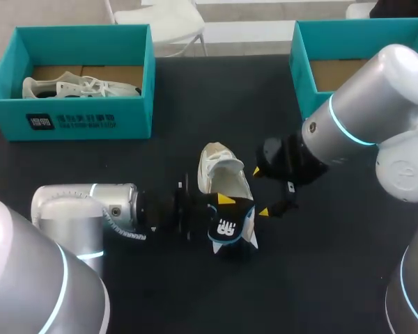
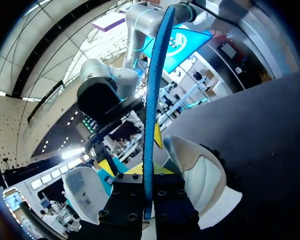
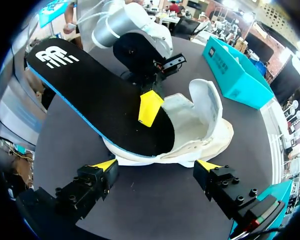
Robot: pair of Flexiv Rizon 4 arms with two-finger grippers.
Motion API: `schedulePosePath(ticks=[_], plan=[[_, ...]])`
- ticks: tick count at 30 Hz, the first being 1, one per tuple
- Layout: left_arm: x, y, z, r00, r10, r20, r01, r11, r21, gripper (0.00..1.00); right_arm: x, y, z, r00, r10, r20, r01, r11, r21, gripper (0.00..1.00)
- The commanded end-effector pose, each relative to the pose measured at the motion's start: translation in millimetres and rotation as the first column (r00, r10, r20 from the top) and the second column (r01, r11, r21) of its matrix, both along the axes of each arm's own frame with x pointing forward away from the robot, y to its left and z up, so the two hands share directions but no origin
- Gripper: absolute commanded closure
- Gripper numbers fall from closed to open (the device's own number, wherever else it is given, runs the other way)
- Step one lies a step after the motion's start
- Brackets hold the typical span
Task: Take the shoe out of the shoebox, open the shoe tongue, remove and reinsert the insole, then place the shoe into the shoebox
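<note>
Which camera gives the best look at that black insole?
The right wrist view: the insole shows its whole black top, one end in the shoe. The head view catches only its raised heel end; the left wrist view sees just its blue edge.

Pretty obviously a robotics lab, not somebody's home. Two chunky grey robot arms with glowing cyan rings, the left arm [image 1: 83, 209] and the right arm [image 1: 366, 115], work over a plain black worktop [image 1: 320, 278]. It's laid out like a test rig: a teal left shoebox [image 1: 76, 118], a matching right shoebox [image 1: 303, 66] and a white shoe [image 1: 219, 177] between them.
</note>
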State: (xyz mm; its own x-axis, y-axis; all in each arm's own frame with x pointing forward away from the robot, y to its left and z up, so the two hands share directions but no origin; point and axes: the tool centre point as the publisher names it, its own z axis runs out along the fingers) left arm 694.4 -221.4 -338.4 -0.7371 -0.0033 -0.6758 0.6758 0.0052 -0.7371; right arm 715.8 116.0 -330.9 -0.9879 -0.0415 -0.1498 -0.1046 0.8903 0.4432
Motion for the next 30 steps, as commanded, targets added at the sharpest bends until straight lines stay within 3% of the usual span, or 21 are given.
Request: schedulePosePath(ticks=[1,4,6,7,8,21,30], plan=[[4.1,-1.9,-5.4,1.0,0.005,0.001,-0.005,1.0,0.004,1.0,-0.8,1.0,-1.2,1.0,-0.002,0.002,0.002,1.0,-0.001,0.0],[4.8,-1.0,-3.3,1.0,0.008,0.0,-0.008,1.0,0.006,1.0,-0.8,1.0,-1.2,1.0,-0.002,0.002,0.002,1.0,-0.001,0.0],[3.6,-0.8,-0.1,1.0,0.003,0.003,-0.003,1.0,0.003,0.79,-0.8,1.0,-1.2,1.0,-0.002,0.002,0.002,1.0,-0.001,0.0],[3.6,-1.1,1.8,1.0,-0.001,0.005,0.001,1.0,0.001,0.59,-0.8,1.0,-1.2,1.0,-0.002,0.002,0.002,1.0,-0.001,0.0],[3.1,-1.2,3.4,1.0,-0.002,0.005,0.002,1.0,0.0,0.56,-0.8,1.0,-1.2,1.0,-0.002,0.002,0.002,1.0,-0.001,0.0],[5.5,-0.2,11.4,1.0,-0.004,0.01,0.004,1.0,-0.007,0.65,-0.8,1.0,-1.2,1.0,-0.002,0.002,0.002,1.0,-0.001,0.0],[3.0,2.0,23.3,1.0,-0.009,0.001,0.009,1.0,-0.006,0.62,-0.8,1.0,-1.2,1.0,-0.002,0.002,0.002,1.0,-0.001,0.0]])
